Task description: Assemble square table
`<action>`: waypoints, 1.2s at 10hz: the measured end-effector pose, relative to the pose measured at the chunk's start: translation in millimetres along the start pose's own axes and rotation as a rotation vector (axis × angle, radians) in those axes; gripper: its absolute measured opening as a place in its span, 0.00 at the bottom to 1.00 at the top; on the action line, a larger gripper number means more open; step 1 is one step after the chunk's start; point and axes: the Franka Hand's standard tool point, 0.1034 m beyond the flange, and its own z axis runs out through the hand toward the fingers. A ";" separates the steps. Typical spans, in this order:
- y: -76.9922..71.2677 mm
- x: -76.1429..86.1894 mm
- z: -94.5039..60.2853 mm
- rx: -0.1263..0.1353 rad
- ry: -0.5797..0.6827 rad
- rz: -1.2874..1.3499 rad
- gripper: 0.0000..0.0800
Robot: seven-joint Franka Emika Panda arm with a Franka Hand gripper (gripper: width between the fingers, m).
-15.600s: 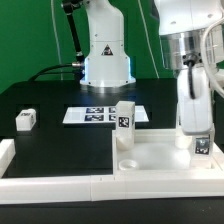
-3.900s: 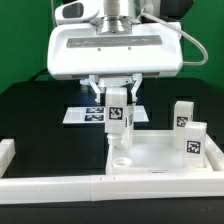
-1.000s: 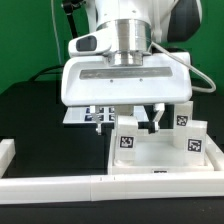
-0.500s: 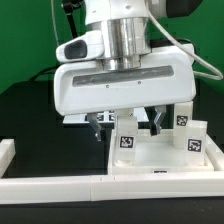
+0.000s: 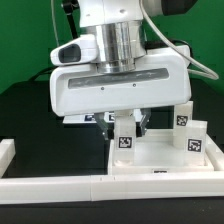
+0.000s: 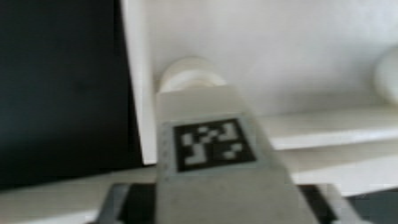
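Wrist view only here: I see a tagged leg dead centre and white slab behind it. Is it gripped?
Observer: Not yet. In the exterior view the gripper has a finger on each side of the leg, not yet tight against it.
Operator: Is the leg lifted?
Observer: It doesn't look lifted. It stands upright with its base on the tabletop, near the edge on the exterior view's left.
Operator: Any other legs?
Observer: Two more legs stand upright on the tabletop at the exterior view's right, clear of the gripper. I can't see a fourth.
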 end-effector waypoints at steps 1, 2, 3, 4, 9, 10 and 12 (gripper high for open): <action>0.1 0.0 0.1 0.000 0.000 0.041 0.36; -0.2 -0.2 0.3 0.000 0.000 0.129 0.36; -0.3 -0.3 0.5 0.000 -0.001 0.196 0.36; -0.6 -0.3 0.7 0.000 0.000 0.239 0.36; -21.0 -7.8 4.6 0.059 0.002 1.148 0.36; -26.9 -5.8 4.7 0.062 -0.004 1.269 0.36; -26.6 -6.8 5.7 0.060 -0.003 1.228 0.36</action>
